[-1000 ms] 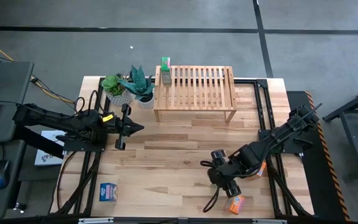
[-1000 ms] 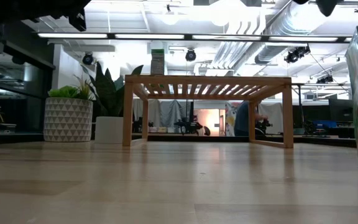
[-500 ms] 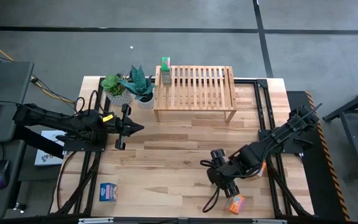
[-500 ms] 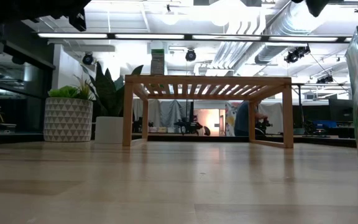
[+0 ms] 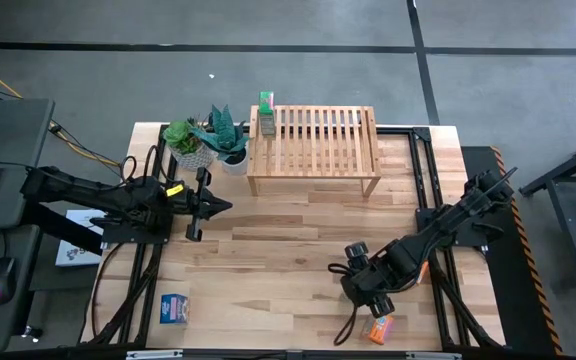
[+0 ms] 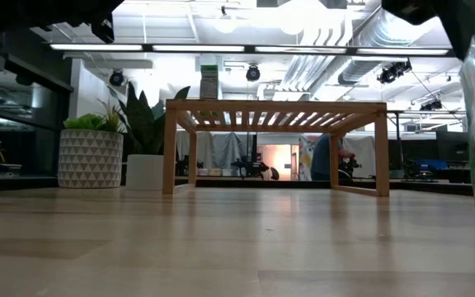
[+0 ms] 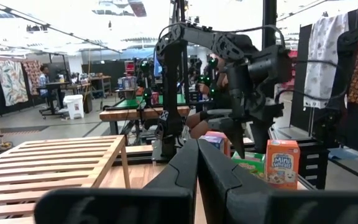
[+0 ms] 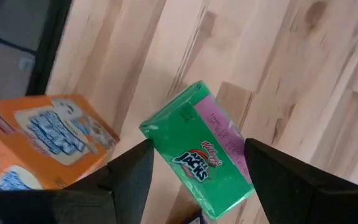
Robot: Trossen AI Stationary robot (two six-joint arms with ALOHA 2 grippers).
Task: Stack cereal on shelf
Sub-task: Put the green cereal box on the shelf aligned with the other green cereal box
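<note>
Left gripper (image 5: 220,207): waits over the left edge of the worktop (image 5: 268,260), its fingers pressed together and empty.
Blue box (image 5: 175,309): lies flat near the front left corner, well apart from both arms.
Shelved green box (image 5: 266,112): stands upright on the left end of the shelf (image 5: 313,182), at the back edge of the worktop.
Right gripper (image 5: 366,292): hangs low near the front right corner, fingers spread wide on either side of a standing green box (image 8: 197,152), not closed on it.
Orange box (image 5: 380,326): lies just beside that green box, nearer the front edge.
Risk, skewed grip: the green box stands at an angle between the fingers, so closing could turn it or catch only a corner.
Risk, neighbour: the orange box is close enough that one finger may nudge it or pinch it along.
Risk, placing: a tilted box could topple when set on the slats, or knock over the one standing there.
Count, cereal: two green, one blue and one orange are plain; any others I cannot tell.
Count, other: one shelf, two potted plants (image 5: 206,138).
</note>
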